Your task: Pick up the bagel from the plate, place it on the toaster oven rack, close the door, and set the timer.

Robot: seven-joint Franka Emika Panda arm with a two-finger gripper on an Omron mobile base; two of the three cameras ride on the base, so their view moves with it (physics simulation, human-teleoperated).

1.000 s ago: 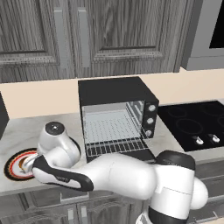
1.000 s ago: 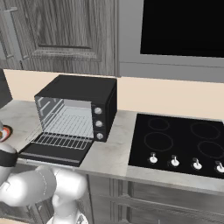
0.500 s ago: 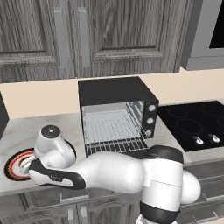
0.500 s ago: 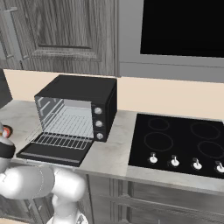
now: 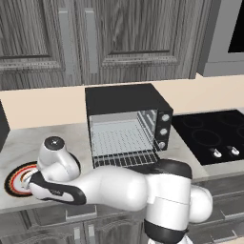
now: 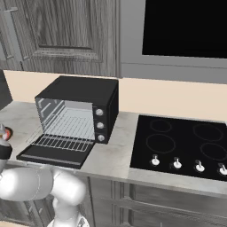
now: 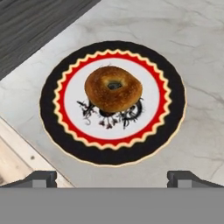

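Note:
The bagel (image 7: pixel 113 89), a golden-brown ring, lies on the white centre of the plate (image 7: pixel 51 94), which has a black rim and a red ring. My gripper (image 7: pixel 113 179) hovers above the plate, open, its fingertips (image 7: pixel 41 178) spread wider than the bagel and holding nothing. From the left base view the plate (image 5: pixel 13 180) shows at the counter's left, half hidden by my arm. The toaster oven (image 5: pixel 126 119) stands to its right with the door (image 6: pixel 51 154) dropped open. The toaster oven rack (image 6: pixel 73 128) is bare.
A black stovetop (image 6: pixel 181 142) lies right of the oven. Three silver knobs (image 5: pixel 164 131) run down the oven's right side. Grey cabinets (image 5: pixel 119 38) hang above. The counter's front edge (image 7: pixel 17 153) runs close beside the plate. A dark appliance (image 5: pixel 2 128) stands at the far left.
My arm has swung a little further left and down over the plate. The gripper stays open, and the bagel, oven and door have not moved.

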